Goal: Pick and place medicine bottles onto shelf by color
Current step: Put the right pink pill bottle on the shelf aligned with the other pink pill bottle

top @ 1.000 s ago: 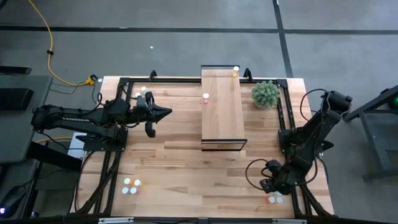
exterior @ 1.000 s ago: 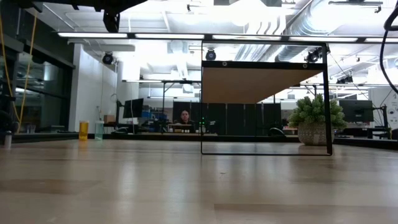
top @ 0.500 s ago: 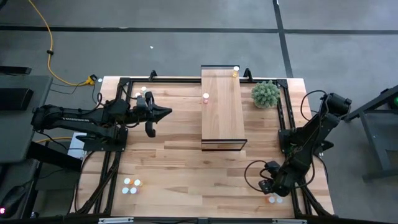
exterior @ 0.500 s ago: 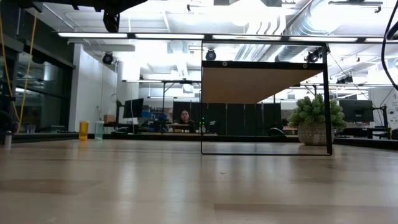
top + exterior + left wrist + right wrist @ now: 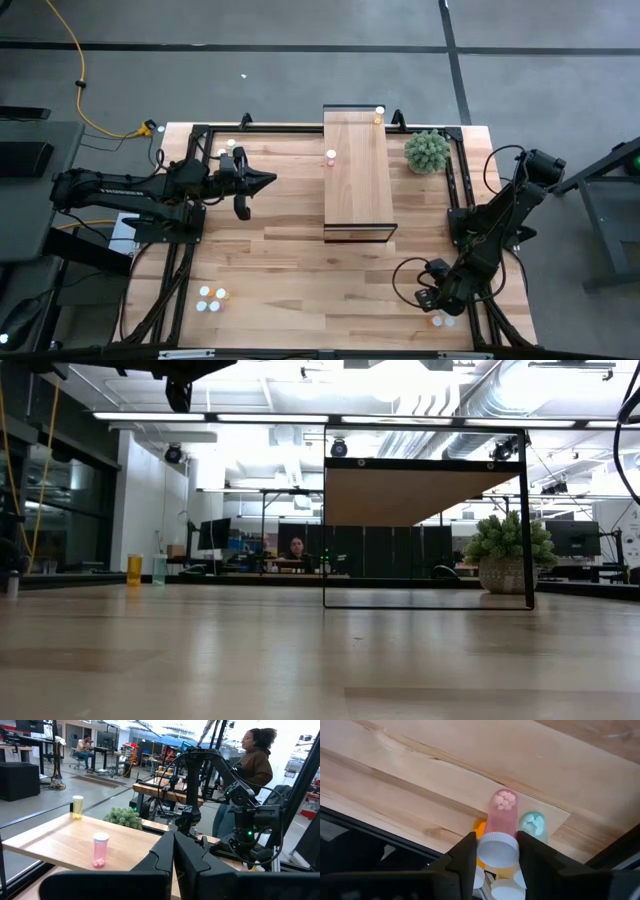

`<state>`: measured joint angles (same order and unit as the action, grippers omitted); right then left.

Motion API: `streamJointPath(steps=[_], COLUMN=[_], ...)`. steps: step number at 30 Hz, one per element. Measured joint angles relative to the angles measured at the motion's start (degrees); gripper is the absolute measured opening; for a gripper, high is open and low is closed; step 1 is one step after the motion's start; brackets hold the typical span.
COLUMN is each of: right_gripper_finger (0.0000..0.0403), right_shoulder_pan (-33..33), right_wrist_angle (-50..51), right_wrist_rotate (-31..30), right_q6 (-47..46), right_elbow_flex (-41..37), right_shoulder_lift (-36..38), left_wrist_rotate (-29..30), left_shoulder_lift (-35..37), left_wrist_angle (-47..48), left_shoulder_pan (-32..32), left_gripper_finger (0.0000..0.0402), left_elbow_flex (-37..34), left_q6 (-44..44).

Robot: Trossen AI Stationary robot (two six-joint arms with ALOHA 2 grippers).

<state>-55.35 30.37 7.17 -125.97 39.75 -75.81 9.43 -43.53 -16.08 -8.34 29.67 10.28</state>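
Observation:
The shelf (image 5: 357,175) stands at the table's far middle with a pink bottle (image 5: 331,156) and a yellow bottle (image 5: 379,115) upright on its top. My right gripper (image 5: 430,298) is low at the table's near right corner, shut on a pink bottle (image 5: 502,812). Beside that bottle stand an orange bottle (image 5: 479,827), a pale blue-green one (image 5: 533,822) and more white-capped ones (image 5: 441,320). My left gripper (image 5: 268,181) is shut and empty, held above the table left of the shelf. In the left wrist view (image 5: 173,847) it faces the shelf's pink bottle (image 5: 100,850). My right gripper pinches the pink bottle's white cap (image 5: 497,851) between its two fingers (image 5: 466,854), one on each side. The fingers come from above, pointing down. The bottle's body points away from the fingers toward the table. Whether its bottom rests on the wood, I cannot tell.
A small potted plant (image 5: 427,150) stands right of the shelf. More bottles stand at the near left (image 5: 210,297) and the far left (image 5: 229,147). The dark frame rail (image 5: 380,840) runs close beside the right gripper. A person (image 5: 250,765) stands beyond the table.

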Motion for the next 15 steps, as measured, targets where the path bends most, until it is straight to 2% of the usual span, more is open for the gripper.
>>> streamJointPath(steps=[9, 15], right_gripper_finger=[0.011, 0.0109], right_shoulder_pan=[0.0, 0.0], right_wrist_angle=[-1.01, -2.58], right_wrist_rotate=[-1.74, -10.85], right_q6=[0.0, 4.65], right_elbow_flex=[0.0, -0.02], right_shoulder_lift=[1.45, 7.86], left_wrist_rotate=[0.24, 0.24], left_shoulder_lift=[0.0, 0.0], left_wrist_angle=[0.0, 0.0], left_shoulder_pan=[0.0, 0.0], left_gripper_finger=[0.0, 0.0], left_elbow_flex=[0.0, 0.0], left_q6=[0.0, 0.0])
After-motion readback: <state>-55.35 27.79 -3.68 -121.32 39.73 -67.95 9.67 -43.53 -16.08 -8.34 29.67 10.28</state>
